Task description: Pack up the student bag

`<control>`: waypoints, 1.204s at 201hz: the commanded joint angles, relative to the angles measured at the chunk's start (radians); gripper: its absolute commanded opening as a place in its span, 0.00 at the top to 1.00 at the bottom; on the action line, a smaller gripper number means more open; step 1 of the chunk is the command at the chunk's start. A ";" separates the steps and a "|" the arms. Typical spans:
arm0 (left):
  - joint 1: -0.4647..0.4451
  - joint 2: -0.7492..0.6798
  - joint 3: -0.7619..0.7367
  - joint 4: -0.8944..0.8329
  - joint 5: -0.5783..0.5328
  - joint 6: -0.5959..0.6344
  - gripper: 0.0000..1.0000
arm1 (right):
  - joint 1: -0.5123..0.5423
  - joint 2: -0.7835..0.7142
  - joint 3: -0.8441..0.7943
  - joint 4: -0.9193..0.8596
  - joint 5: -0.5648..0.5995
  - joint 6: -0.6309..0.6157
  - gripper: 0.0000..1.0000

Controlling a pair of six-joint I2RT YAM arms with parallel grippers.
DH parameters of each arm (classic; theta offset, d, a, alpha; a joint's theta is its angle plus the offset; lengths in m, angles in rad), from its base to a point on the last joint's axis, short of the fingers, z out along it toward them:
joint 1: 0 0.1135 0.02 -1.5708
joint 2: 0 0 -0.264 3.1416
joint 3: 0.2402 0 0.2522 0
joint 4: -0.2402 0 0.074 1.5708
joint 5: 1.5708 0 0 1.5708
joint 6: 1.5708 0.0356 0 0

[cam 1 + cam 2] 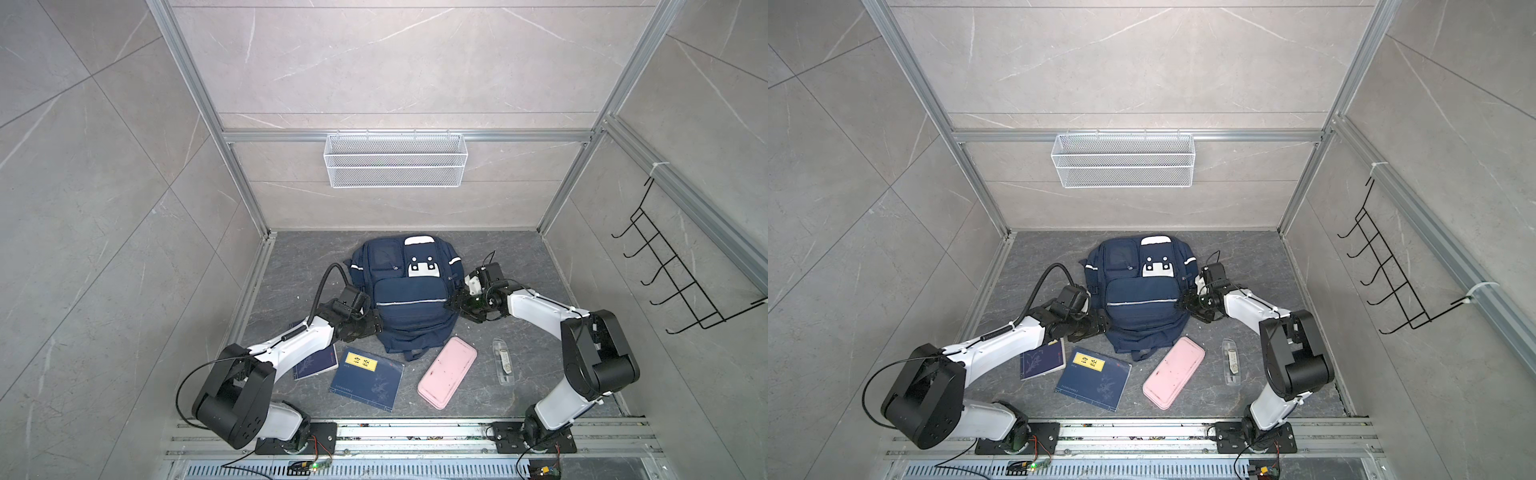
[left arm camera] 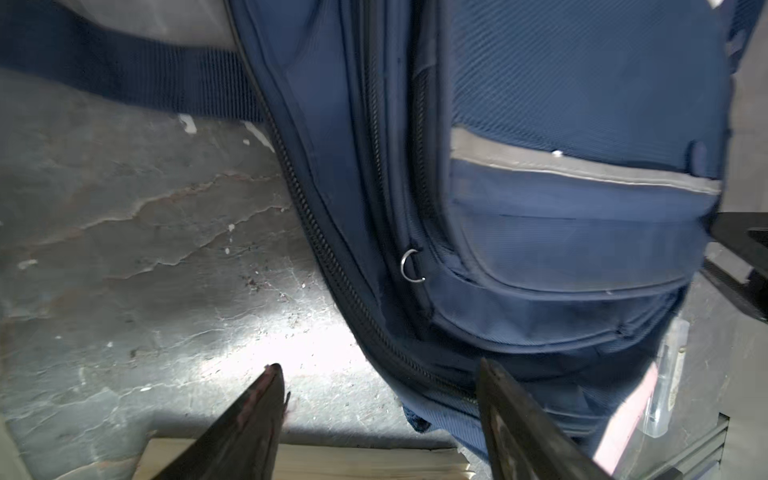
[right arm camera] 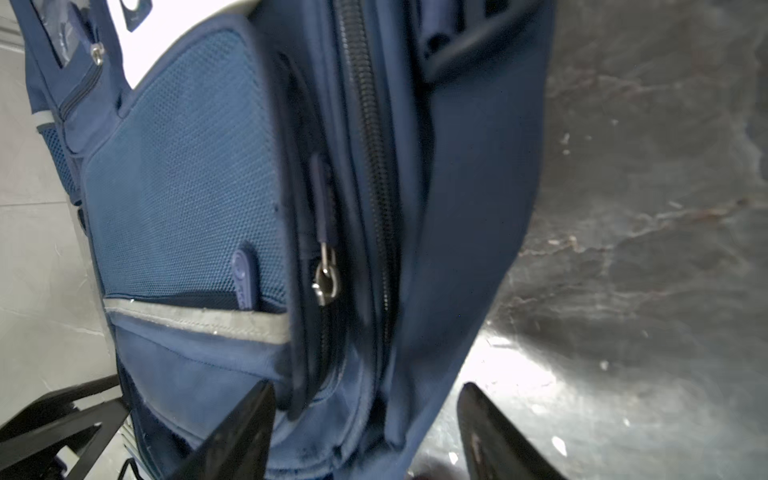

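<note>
Student bag (image 1: 409, 309) lies flat at lower centre in both top views, left gripper (image 1: 376, 324) and right gripper (image 1: 451, 304) at its left and right edges, jaws apart, straddling the side fabric.

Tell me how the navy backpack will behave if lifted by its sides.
Probably floppy: the student bag is soft fabric, creased along its sides in the wrist views, so it should sag. Likely light for its size, since it looks slack. The woven cloth probably won't slip.
</note>
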 commanded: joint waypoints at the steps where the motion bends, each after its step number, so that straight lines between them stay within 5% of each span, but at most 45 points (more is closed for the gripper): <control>1: -0.004 0.023 0.035 0.027 0.030 -0.017 0.28 | 0.006 0.014 -0.012 0.015 -0.004 0.003 0.36; 104: -0.004 0.184 0.183 0.018 0.014 0.015 0.66 | 0.017 -0.006 -0.021 -0.013 0.002 -0.005 0.90; 203: 0.095 0.431 0.520 -0.060 0.009 0.095 0.63 | 0.198 -0.036 -0.032 0.101 -0.015 0.148 0.94; 242: 0.123 0.547 0.698 -0.102 0.048 0.107 0.52 | 0.308 0.041 0.075 0.142 0.004 0.195 0.89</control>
